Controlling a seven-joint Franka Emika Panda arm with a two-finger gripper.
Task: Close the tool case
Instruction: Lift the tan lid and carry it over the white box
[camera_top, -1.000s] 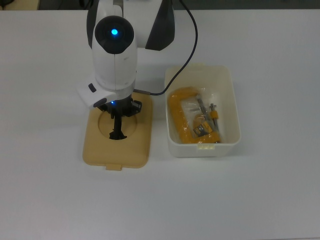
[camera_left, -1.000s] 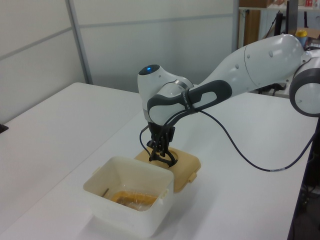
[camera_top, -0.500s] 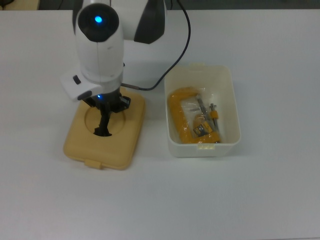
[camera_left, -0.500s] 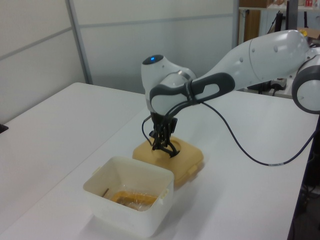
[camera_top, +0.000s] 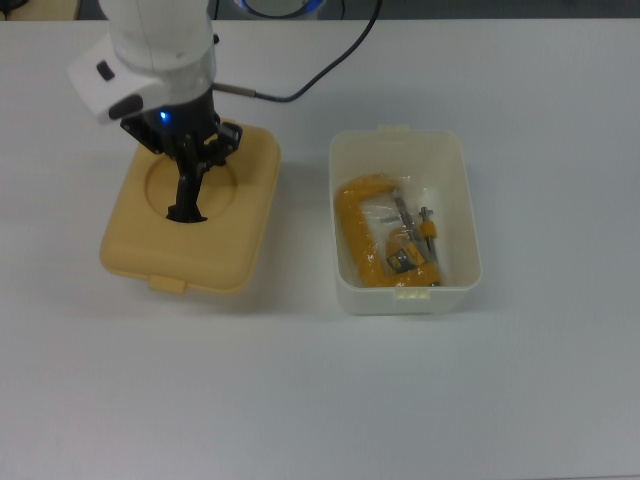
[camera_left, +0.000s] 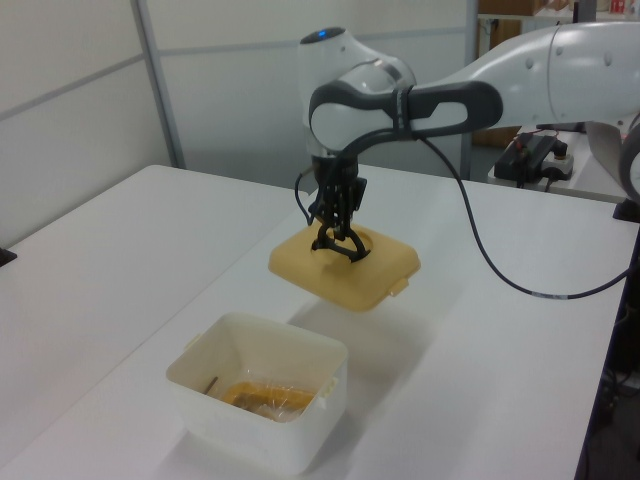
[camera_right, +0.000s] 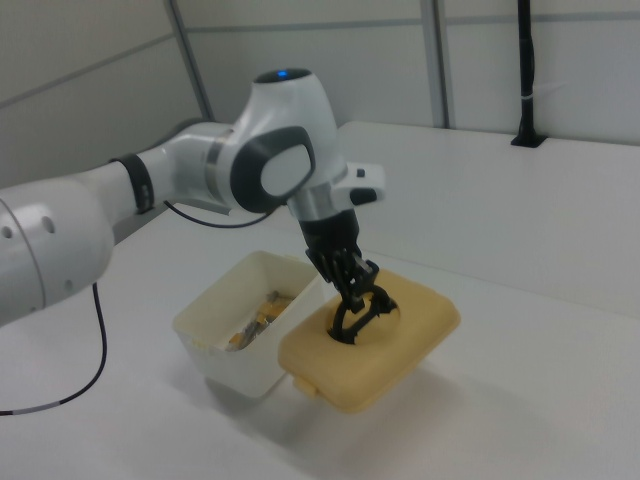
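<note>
**Q:** Tool case parts, read from the top view's left to right, with the tub as landmark?

**A:** Tan lid (camera_top: 190, 225), well apart from the white tub (camera_top: 405, 222) on the top view's left. The lid hangs clear of the white table (camera_top: 320, 400); in the left view its shadow falls on the tabletop beyond the tub, and the lid sits slightly tilted.

**Q:** What holds the lid?

**A:** The gripper (camera_top: 190, 195) reaches down into the lid's round recess (camera_left: 345, 245) and is clamped on the black handle (camera_right: 358, 312) there. The fingertips themselves appear slightly apart on it, though the handle partly hides them.

**Q:** And the tub?

**A:** It stands uncovered on the table. Inside lies a yellow clamp (camera_top: 372, 232), with some small metal pieces beside it toward the top view's right wall.

**Q:** Anything above the tub?

**A:** A black cable (camera_top: 315, 75) trails from the arm, above and to the top view's left of the tub.
</note>
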